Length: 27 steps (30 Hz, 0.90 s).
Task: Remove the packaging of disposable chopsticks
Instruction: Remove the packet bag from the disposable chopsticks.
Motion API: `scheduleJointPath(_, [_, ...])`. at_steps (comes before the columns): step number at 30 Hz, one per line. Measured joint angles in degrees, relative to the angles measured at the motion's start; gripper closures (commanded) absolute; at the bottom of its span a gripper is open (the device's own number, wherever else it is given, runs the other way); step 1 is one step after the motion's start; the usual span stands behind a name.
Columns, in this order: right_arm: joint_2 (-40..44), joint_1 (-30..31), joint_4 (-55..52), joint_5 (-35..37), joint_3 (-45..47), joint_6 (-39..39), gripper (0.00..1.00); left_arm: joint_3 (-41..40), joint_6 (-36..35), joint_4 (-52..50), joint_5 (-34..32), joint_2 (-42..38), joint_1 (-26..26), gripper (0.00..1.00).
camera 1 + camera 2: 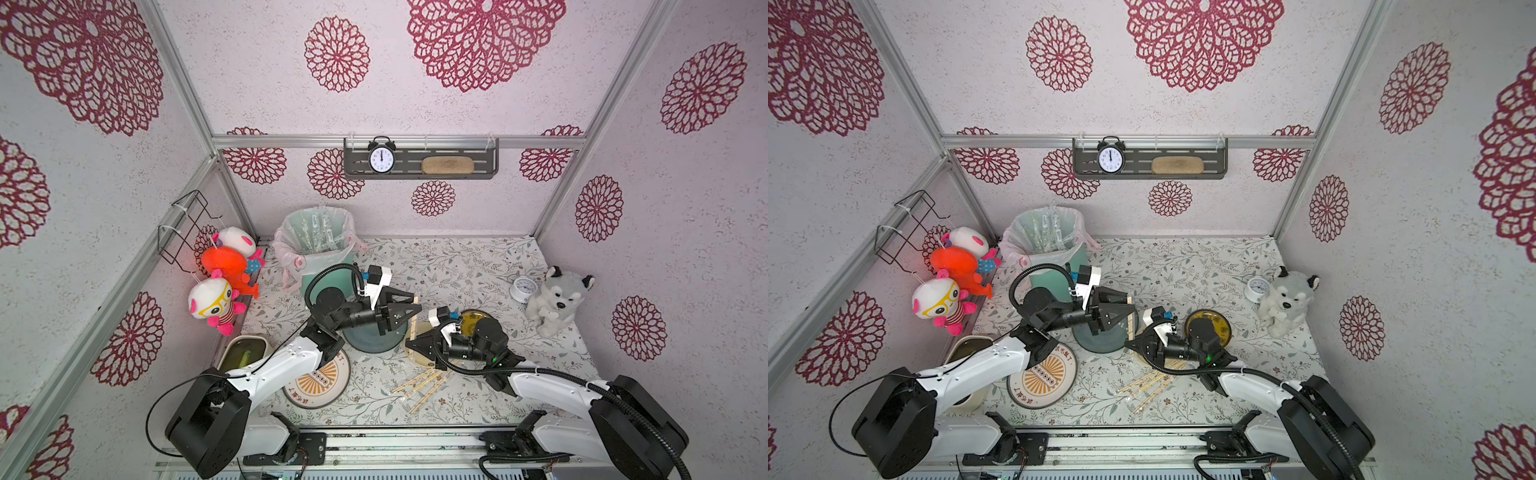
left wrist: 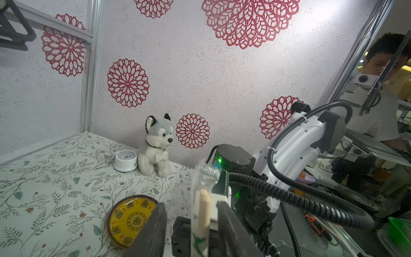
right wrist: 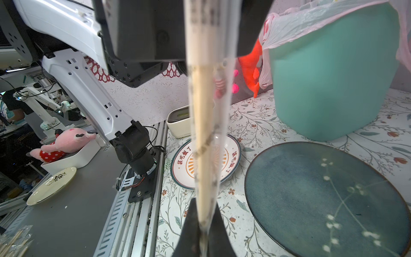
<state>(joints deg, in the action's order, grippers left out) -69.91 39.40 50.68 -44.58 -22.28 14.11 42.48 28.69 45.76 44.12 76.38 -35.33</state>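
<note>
**Stripping step, one wrapped pair.** My right end effector (image 3: pixel 204 205) is pressed together on the near end, pinching the packaging (image 3: pixel 224 100) with the disposable chopsticks (image 3: pixel 201 115) inside. The pair is held off the surface, just right of the blue plate (image 3: pixel 311 189). My left end effector (image 2: pixel 191 202) straddles the far end, its fingers (image 2: pixel 155 224) spread and clear of the sleeve. Next, I judge, the left must close on film alone, beyond the stick tips, then draw it off toward the bin (image 3: pixel 333 89).

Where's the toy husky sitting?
In both top views the husky sits on the table, far right near the back, with a white clock beside it.
</note>
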Motion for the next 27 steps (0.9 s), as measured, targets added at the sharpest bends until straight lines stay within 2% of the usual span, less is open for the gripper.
scheduleJointPath(2, [-0.15,0.04,0.09,0.0,0.0,-0.07,1.0,1.84,-0.26,-0.96,0.17,0.0,0.0,0.77])
scheduleJointPath(4, [-0.15,0.09,0.07,0.07,0.0,-0.13,1.0,2.89,-0.07,-0.5,0.39,0.0,0.0,0.73])
scheduleJointPath(6, [-0.15,0.17,0.0,0.28,0.0,-0.31,1.0,2.91,0.2,0.22,0.37,0.0,0.0,0.78])
scheduleJointPath(10, [-0.15,0.2,0.0,0.66,0.0,-0.59,1.0,2.86,0.37,0.24,0.42,0.02,0.0,0.75])
scheduleJointPath(11, [-0.15,0.2,0.0,0.79,0.0,-0.59,1.0,2.69,0.5,0.59,0.42,0.04,0.0,0.77])
scheduleJointPath(13, [-0.15,0.2,0.0,0.85,0.0,-0.61,1.0,2.1,0.85,1.16,0.35,0.13,0.0,0.88])
scheduleJointPath(14, [-0.15,0.2,-0.02,0.87,0.0,-0.61,1.0,1.73,0.96,1.38,0.33,0.2,0.0,0.89])
scheduleJointPath(17, [-0.15,0.2,-0.55,1.05,0.0,-0.68,1.0,0.81,1.49,2.01,0.33,0.66,0.0,0.8])
scheduleJointPath(18, [-0.15,0.2,-0.59,1.07,0.0,-0.83,1.0,0.44,1.66,2.08,0.35,0.9,0.0,0.84])
scheduleJointPath(19, [-0.15,0.2,-0.63,1.07,0.0,-0.85,1.0,0.04,1.73,2.12,0.33,1.16,0.0,0.96])
scheduleJointPath(20, [-0.15,0.2,-1.09,1.33,0.0,-0.76,1.0,-0.33,1.73,2.14,0.28,1.38,0.0,1.0])
scheduleJointPath(27, [-0.15,0.31,-2.86,1.86,0.0,-0.96,1.0,-2.51,2.49,5.11,-0.85,1.68,-0.02,1.0])
